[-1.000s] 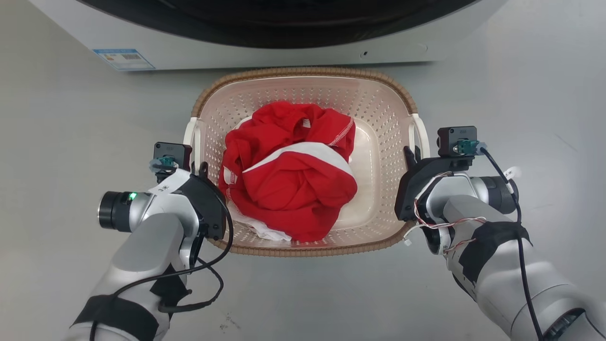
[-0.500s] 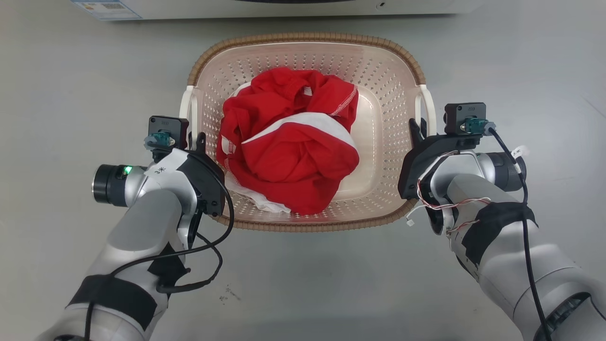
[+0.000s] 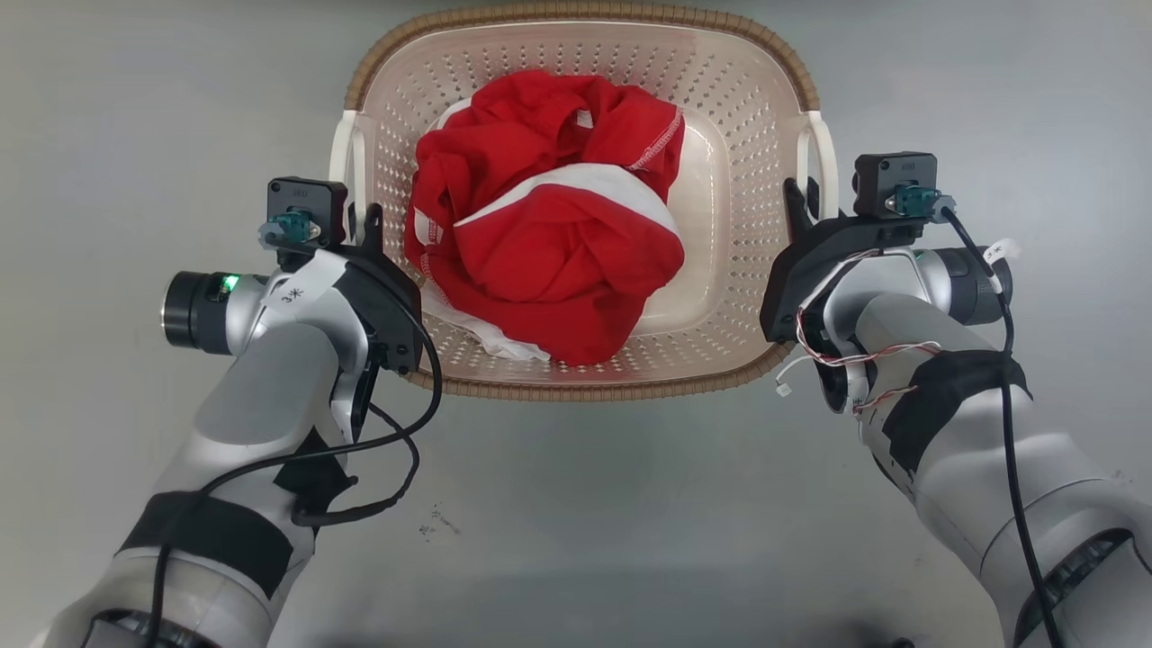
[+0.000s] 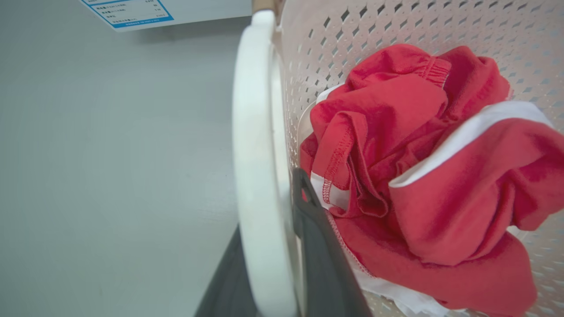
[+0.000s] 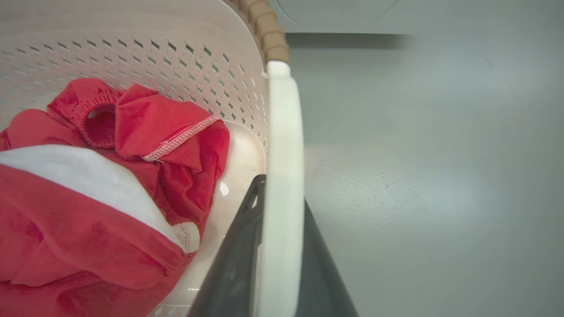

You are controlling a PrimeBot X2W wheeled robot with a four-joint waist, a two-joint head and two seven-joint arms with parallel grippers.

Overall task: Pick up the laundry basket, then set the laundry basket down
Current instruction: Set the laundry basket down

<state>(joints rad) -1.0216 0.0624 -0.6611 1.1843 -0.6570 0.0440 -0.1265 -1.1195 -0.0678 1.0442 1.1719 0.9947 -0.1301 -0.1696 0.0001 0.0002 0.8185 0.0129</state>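
Noted basket (image 3: 738,135) spanning crosswise between left gripper (image 3: 360,225) and right gripper (image 3: 804,202), each clamped on its near handle (image 4: 257,167).

Clothing (image 3: 549,243) in laundry basket (image 3: 576,389), left end effector (image 3: 360,220) at left, right end effector (image 3: 801,193) (opposite)

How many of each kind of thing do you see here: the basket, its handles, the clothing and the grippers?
laundry basket: 1
white side handles: 2
red and white clothing bundle: 1
left gripper and right gripper: 2
Total: 6
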